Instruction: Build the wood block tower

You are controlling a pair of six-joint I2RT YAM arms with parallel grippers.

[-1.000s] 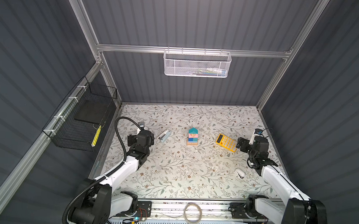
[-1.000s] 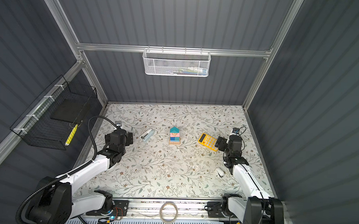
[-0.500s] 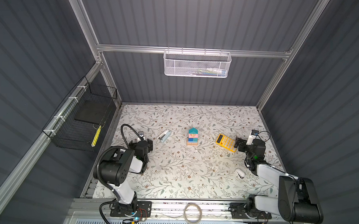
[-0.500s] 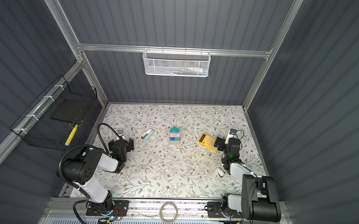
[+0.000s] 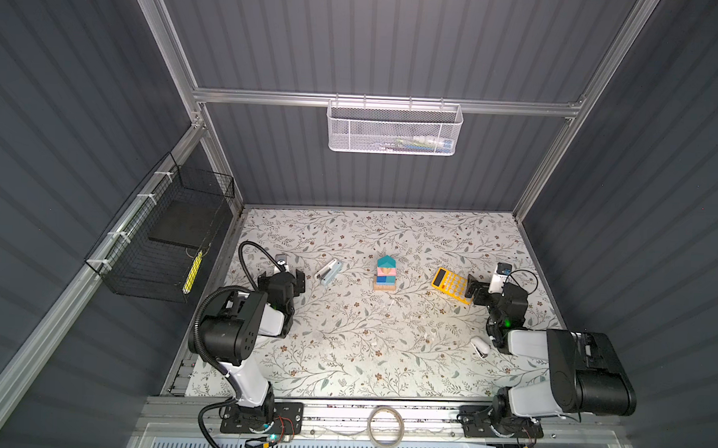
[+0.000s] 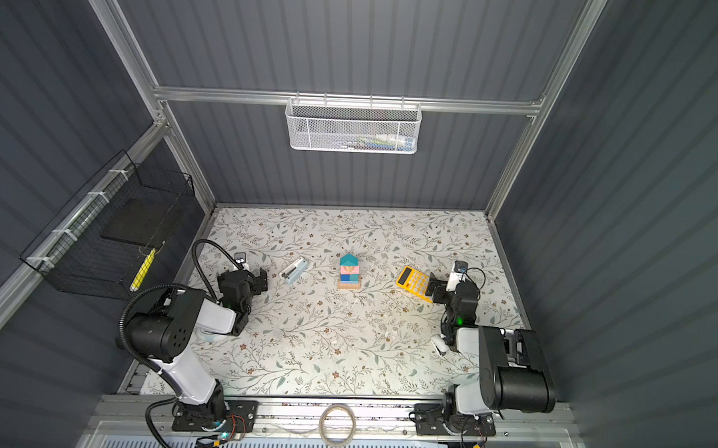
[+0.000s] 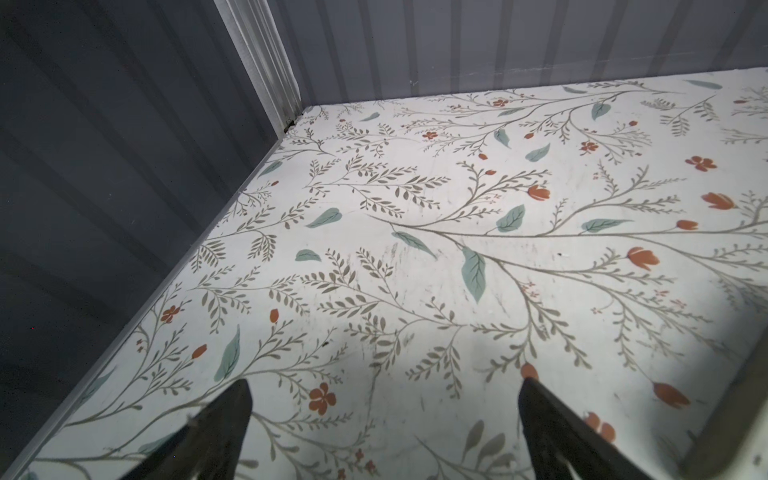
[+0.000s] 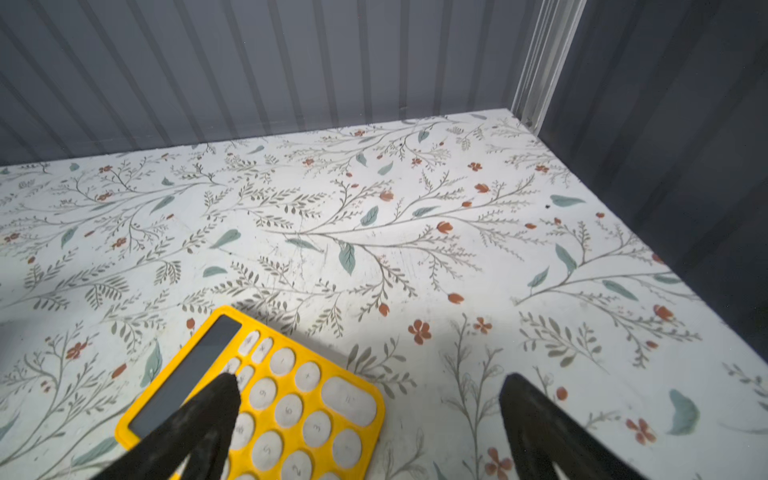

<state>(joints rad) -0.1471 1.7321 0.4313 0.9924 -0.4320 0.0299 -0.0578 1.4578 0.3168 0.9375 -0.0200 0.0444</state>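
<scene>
A: Where does the wood block tower [image 5: 386, 273] stand?
B: Upright, between your left gripper [image 7: 384, 388] and right gripper [image 8: 370, 382], well apart from both; neither looks nearer. Both gape wide, holding nothing. I'd judge it finished.

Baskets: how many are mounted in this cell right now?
2. The white basket hangs from the back rail, above the table. The black basket is fixed to the left wall. None appears hidden.
</scene>
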